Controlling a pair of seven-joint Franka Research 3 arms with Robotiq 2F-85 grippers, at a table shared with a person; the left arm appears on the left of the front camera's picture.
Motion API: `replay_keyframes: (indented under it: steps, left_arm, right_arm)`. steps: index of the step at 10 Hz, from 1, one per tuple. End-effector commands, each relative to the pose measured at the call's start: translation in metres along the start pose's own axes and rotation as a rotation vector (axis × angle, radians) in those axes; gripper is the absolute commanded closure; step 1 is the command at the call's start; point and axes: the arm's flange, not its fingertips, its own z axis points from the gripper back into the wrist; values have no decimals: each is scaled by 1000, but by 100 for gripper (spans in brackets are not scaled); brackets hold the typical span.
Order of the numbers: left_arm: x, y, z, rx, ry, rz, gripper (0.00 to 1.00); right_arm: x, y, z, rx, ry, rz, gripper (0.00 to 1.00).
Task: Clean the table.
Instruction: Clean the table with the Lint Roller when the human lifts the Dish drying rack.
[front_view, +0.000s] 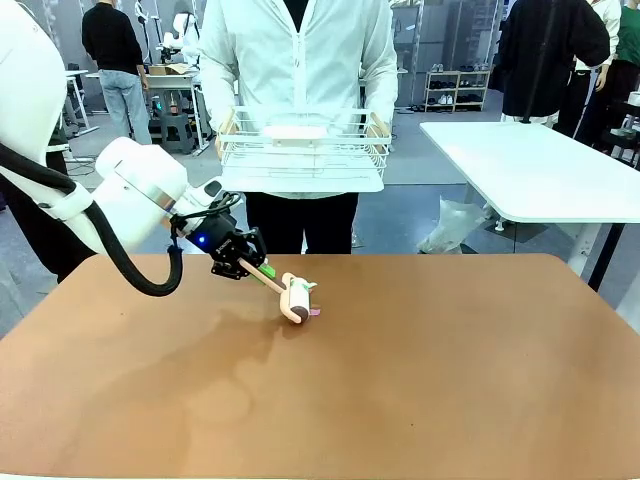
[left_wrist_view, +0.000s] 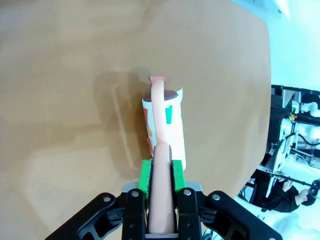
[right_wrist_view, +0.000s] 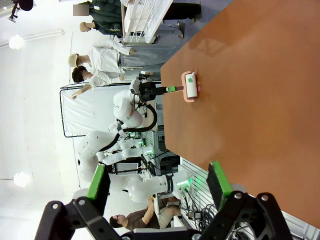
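One lint roller (front_view: 296, 298) is over the far part of the reddish-brown bench (front_view: 450, 380), left of middle. The left wrist view shows the left pincer (left_wrist_view: 161, 172) clamped on its pink handle. The right wrist view shows the right pincer (right_wrist_view: 157, 185) spread wide, holding nothing. Beyond the bench, one person holds one white wire rack (front_view: 300, 150); one white table (front_view: 540, 170) stands at the right.

Count at this moment:
- Lint roller (front_view: 293, 295): 1, made up of one pink handle and one white roll.
- Wire rack (front_view: 300, 150): 1, white.
- Tables: 2, one reddish-brown tabletop (front_view: 420, 380) and one white-topped table (front_view: 540, 170).
- Pincers: 2, the left pincer (front_view: 264, 271) and the right pincer (right_wrist_view: 157, 169), each with two green-padded fingers.
- Person (front_view: 300, 50) at the far edge: 1, with at least two more farther back.
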Motion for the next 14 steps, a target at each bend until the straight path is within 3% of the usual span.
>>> replay_keyframes:
  steps: [1, 10, 14]
  left_arm:
    - [-30, 21, -47, 80, 134, -23, 79]
    - [-31, 2, -89, 81, 176, -27, 79]
    - [-25, -23, -81, 52, 168, -23, 79]
  right_arm:
    - [-2, 2, 2, 1, 0, 3, 0]
    - [-2, 2, 2, 1, 0, 3, 0]
    - [-2, 2, 2, 1, 0, 3, 0]
